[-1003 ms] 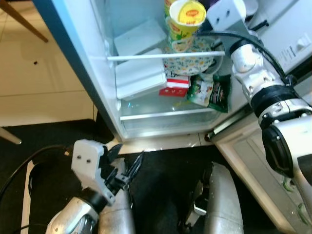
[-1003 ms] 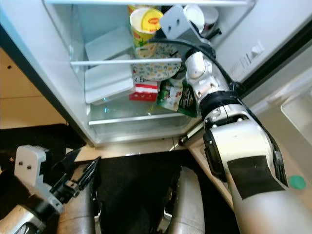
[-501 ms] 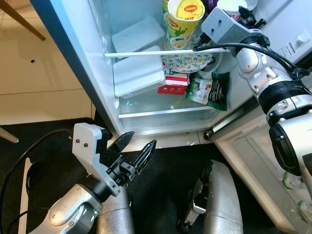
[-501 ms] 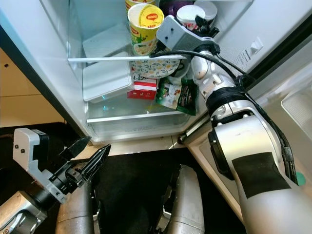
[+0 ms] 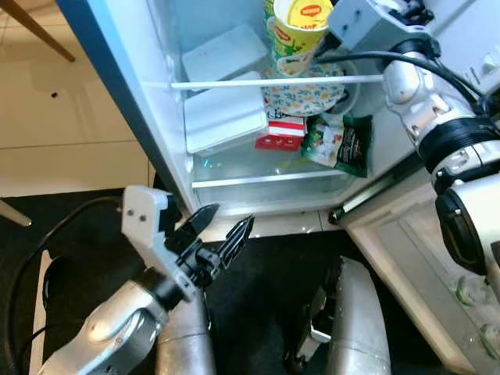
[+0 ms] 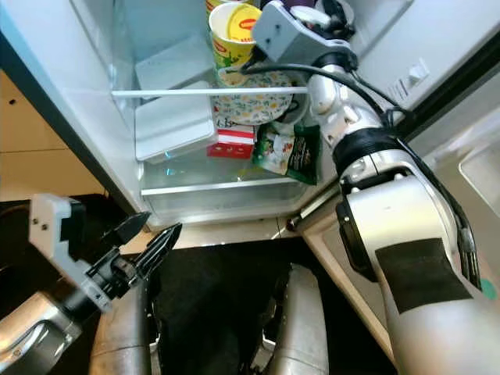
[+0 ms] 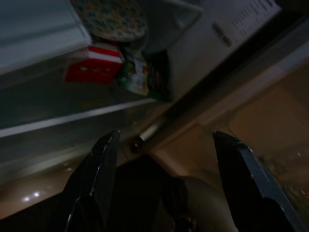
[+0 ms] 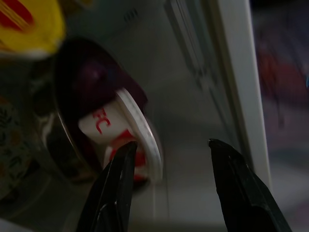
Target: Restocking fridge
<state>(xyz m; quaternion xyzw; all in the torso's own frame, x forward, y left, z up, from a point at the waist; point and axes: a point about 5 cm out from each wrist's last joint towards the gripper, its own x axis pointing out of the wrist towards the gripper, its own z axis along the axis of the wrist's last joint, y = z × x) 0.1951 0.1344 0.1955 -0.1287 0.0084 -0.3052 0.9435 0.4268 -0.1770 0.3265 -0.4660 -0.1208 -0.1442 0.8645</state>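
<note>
- Right gripper (image 8: 166, 193): fingers spread apart and pinching nothing, it is reaching into the upper level of the open fridge (image 5: 141, 117), near the fridge's right inner wall.
- Just ahead of the right fingertips (image 8: 116, 193), a white cup with red lettering (image 8: 123, 140) is lying tilted, its long axis slanting and its white lid end pointing toward the gripper; whether a finger is touching it cannot be told.
- Behind that cup, a dark purple container (image 8: 91, 77) is sitting deeper in the fridge.
- To the gripper's left, a yellow-lidded noodle cup (image 5: 301, 27) is standing roughly upright, lid facing up toward the camera.
- Below the gripper, a floral plate (image 5: 305, 94) is resting under the glass shelf (image 5: 234, 81), with a red-and-white box (image 5: 280, 133) and a green packet (image 5: 337, 144) on the same lower level.
- Further left on that lower level, a white lidded box (image 5: 225, 121) is lying flat, its long axis running across the shelf.
- Left gripper (image 5: 223, 234): fingers spread and holding nothing, it is hovering low in front of the fridge's bottom edge, pointing toward the interior.
</note>
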